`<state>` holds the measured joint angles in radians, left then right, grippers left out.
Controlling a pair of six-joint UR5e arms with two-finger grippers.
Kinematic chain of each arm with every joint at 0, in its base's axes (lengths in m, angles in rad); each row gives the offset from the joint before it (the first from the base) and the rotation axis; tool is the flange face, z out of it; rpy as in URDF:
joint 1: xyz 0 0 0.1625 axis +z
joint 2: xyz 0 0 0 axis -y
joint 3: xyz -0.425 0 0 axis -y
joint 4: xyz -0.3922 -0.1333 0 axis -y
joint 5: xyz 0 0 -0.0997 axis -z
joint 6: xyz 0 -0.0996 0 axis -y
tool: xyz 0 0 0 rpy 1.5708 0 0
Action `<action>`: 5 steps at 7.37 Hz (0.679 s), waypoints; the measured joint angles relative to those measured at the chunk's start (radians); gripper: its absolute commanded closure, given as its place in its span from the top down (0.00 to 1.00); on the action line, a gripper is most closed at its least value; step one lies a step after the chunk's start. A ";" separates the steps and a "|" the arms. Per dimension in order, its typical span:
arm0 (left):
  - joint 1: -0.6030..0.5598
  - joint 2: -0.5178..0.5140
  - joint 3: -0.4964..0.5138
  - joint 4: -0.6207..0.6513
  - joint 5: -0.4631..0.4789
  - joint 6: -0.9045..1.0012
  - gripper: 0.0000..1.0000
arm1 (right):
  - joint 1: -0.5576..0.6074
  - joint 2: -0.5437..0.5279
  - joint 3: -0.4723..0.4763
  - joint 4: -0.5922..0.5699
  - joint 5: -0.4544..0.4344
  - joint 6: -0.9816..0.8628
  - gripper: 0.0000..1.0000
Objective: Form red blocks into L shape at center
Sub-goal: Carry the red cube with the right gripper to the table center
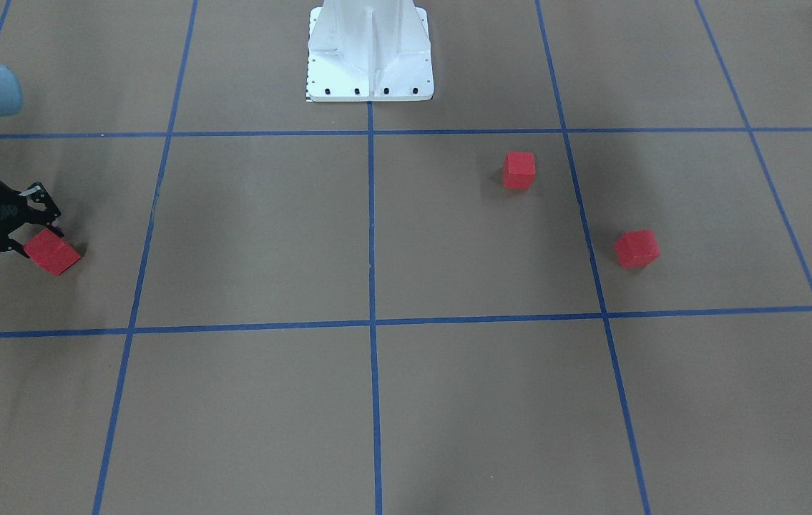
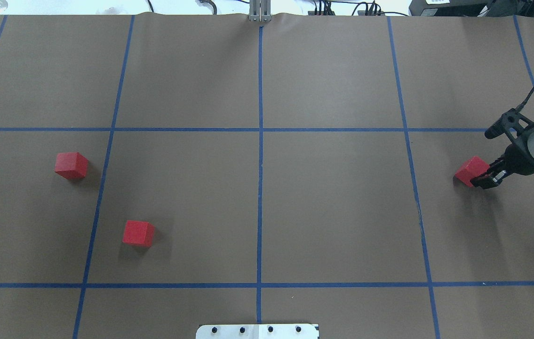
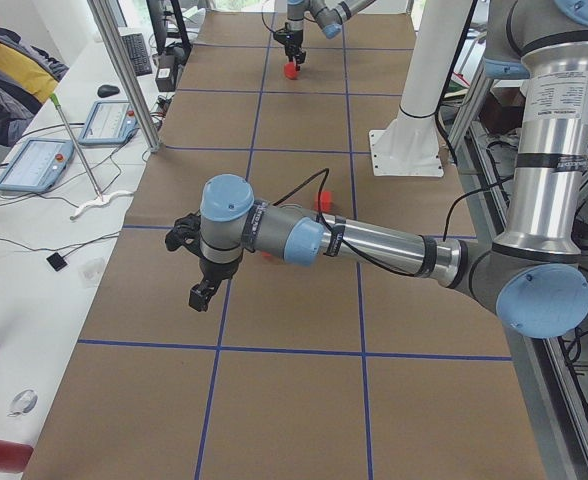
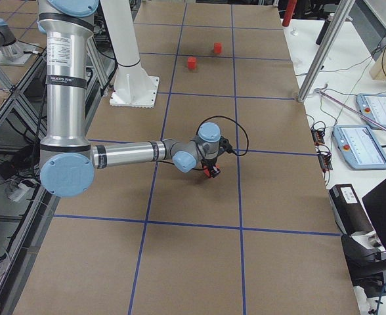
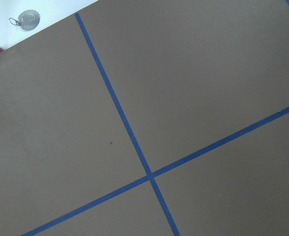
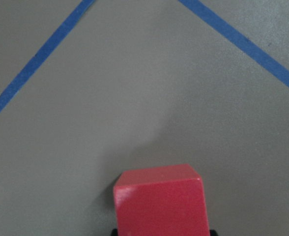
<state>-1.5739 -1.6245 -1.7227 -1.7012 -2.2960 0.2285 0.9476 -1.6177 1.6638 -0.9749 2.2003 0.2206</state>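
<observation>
Nothing legible shows. The left arm's label [image 3: 557,95] and the right arm's label [image 4: 61,60] carry print that is too small to read.

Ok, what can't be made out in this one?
Right hand: almost wholly below the right wrist view's bottom edge; grip on its red block unclear.
Left hand: seen only in exterior left view; open or shut unclear.
One other red block: partly hidden behind left arm there.
</observation>
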 measured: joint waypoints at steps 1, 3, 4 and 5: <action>0.000 0.000 0.000 0.000 0.000 0.000 1.00 | -0.001 0.028 0.019 -0.016 0.001 0.073 0.00; 0.000 0.000 0.001 0.000 0.000 0.000 1.00 | -0.023 0.188 0.051 -0.157 0.006 0.265 0.00; 0.000 0.000 0.002 0.000 0.000 -0.001 1.00 | -0.058 0.301 0.054 -0.256 0.005 0.376 0.00; 0.000 -0.001 0.004 0.000 0.000 -0.001 1.00 | -0.101 0.398 0.050 -0.336 -0.003 0.477 0.00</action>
<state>-1.5739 -1.6253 -1.7190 -1.7015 -2.2959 0.2272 0.8465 -1.2199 1.7136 -1.3109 2.1976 0.6972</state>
